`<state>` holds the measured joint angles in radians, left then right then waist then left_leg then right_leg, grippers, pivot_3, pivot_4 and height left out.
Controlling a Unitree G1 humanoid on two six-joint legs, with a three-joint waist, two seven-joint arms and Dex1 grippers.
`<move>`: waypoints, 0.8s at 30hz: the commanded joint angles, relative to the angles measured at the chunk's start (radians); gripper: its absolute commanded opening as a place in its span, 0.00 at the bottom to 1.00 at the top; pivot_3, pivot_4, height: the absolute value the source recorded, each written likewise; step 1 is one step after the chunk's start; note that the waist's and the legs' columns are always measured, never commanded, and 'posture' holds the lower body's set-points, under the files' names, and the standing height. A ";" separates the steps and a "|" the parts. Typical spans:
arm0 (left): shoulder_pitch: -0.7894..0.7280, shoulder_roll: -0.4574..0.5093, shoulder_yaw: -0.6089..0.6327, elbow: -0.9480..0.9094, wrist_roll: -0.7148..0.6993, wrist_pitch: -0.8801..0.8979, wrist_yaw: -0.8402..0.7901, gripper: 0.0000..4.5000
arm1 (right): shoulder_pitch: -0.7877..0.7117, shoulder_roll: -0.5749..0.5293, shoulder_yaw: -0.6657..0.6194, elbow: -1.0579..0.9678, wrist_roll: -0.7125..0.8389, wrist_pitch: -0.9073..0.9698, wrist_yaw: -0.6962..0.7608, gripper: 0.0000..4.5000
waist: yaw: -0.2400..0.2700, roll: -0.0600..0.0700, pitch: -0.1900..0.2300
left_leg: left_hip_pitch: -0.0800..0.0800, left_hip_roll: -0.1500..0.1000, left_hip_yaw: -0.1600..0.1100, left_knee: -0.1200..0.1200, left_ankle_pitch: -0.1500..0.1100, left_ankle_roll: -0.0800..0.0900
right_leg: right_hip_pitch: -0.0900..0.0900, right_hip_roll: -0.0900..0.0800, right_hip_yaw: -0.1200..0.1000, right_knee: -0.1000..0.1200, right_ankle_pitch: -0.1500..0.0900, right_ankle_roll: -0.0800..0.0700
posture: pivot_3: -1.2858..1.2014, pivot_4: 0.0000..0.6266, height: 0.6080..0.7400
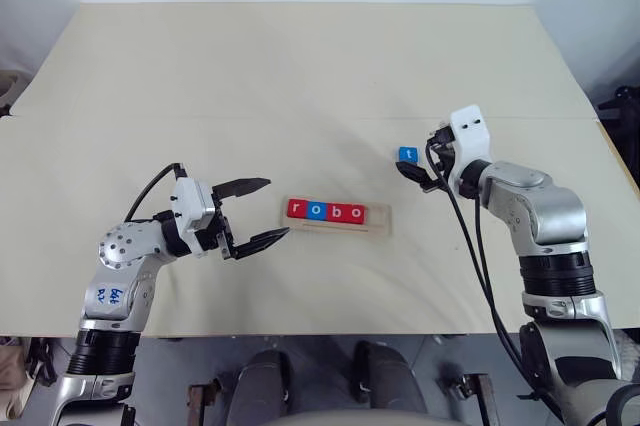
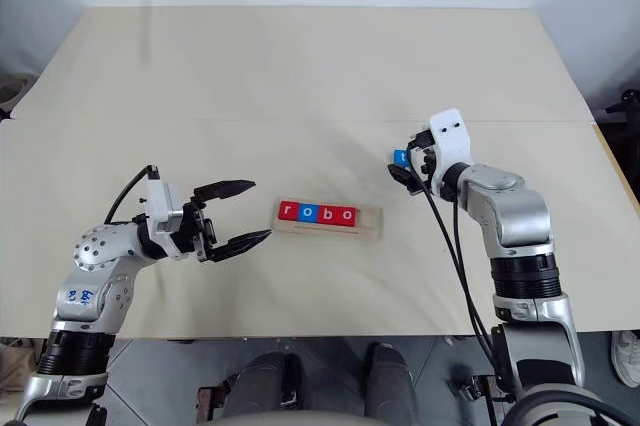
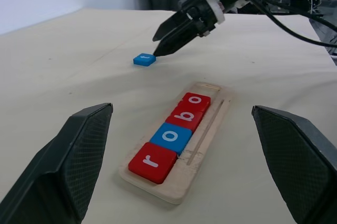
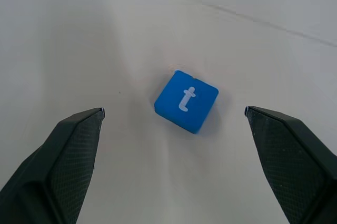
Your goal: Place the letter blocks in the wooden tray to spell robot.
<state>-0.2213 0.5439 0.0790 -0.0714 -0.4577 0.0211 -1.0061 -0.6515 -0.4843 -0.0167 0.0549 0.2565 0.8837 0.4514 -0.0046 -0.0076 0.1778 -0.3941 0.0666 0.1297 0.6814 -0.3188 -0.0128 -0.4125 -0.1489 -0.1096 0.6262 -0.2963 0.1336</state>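
Blue t block (image 4: 186, 101): lay loose on the surface (image 1: 300, 76), behind and just right of the tray.
Wooden tray (image 1: 337, 222): held r, o, b, o.
Right pincer (image 1: 416, 175): wide open, empty, beside the t.
Left pincer (image 1: 258, 212): open, empty, near the tray.

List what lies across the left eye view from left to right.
left tool → red r block → blue o block → red b block → red o block → bare end of the wooden tray → blue t block
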 commanded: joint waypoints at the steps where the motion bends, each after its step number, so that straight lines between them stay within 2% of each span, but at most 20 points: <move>1: 0.011 0.006 0.016 -0.045 -0.006 -0.001 0.010 1.00 | -0.020 0.012 -0.014 -0.029 0.004 0.026 -0.017 0.99 | 0.000 0.000 0.000 | 0.000 0.000 0.000 0.000 0.000 0.000 | 0.000 0.000 0.000 0.000 0.000 0.000 | 0.52 0.24 1.00; 13: 0.002 -0.004 0.004 -0.051 -0.003 0.008 0.027 1.00 | -0.077 0.177 -0.038 0.078 -0.084 0.029 -0.260 0.99 | -0.017 0.000 0.000 | -0.002 0.000 0.000 0.000 0.000 0.000 | -0.001 0.000 0.000 0.000 0.000 0.000 | 0.52 0.24 1.00; 16: 0.007 0.000 0.011 -0.059 -0.004 0.007 0.035 1.00 | -0.083 0.189 -0.042 0.093 -0.097 0.034 -0.291 0.87 | -0.021 0.000 0.000 | -0.002 0.000 0.000 0.000 0.000 0.000 | -0.001 0.000 0.000 0.000 0.000 0.000 | 0.52 0.24 1.00; 22: 0.015 0.000 0.013 -0.065 -0.005 0.008 0.041 1.00 | -0.095 0.194 -0.057 0.106 -0.094 0.011 -0.312 0.41 | -0.024 0.000 0.000 | -0.002 0.000 0.000 -0.001 0.000 0.000 | -0.001 0.000 0.000 0.000 0.000 0.000 | 0.52 0.24 1.00; 23: 0.014 -0.002 0.011 -0.064 -0.004 0.007 0.041 1.00 | -0.094 0.193 -0.061 0.103 -0.090 0.011 -0.312 0.35 | -0.024 0.000 0.000 | -0.002 0.000 0.000 -0.001 0.000 0.000 | -0.001 0.000 0.000 0.000 0.000 0.000 | 0.52 0.24 1.00; 24: 0.008 -0.004 0.008 -0.060 -0.004 0.007 0.041 1.00 | -0.086 0.187 -0.069 0.081 -0.083 0.020 -0.309 0.35 | -0.024 0.000 0.000 | -0.002 0.000 0.000 -0.001 0.000 0.000 | -0.001 0.000 0.000 0.000 0.000 0.000 | 0.52 0.24 1.00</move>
<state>-0.2152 0.5430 0.0786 -0.1055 -0.4580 0.0330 -0.9708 -0.7296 -0.2913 -0.0529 0.1658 0.1746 0.9102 0.1479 -0.0283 -0.0076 0.1777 -0.3960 0.0667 0.1293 0.6808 -0.3188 -0.0129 -0.4139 -0.1489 -0.1099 0.6261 -0.2963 0.1336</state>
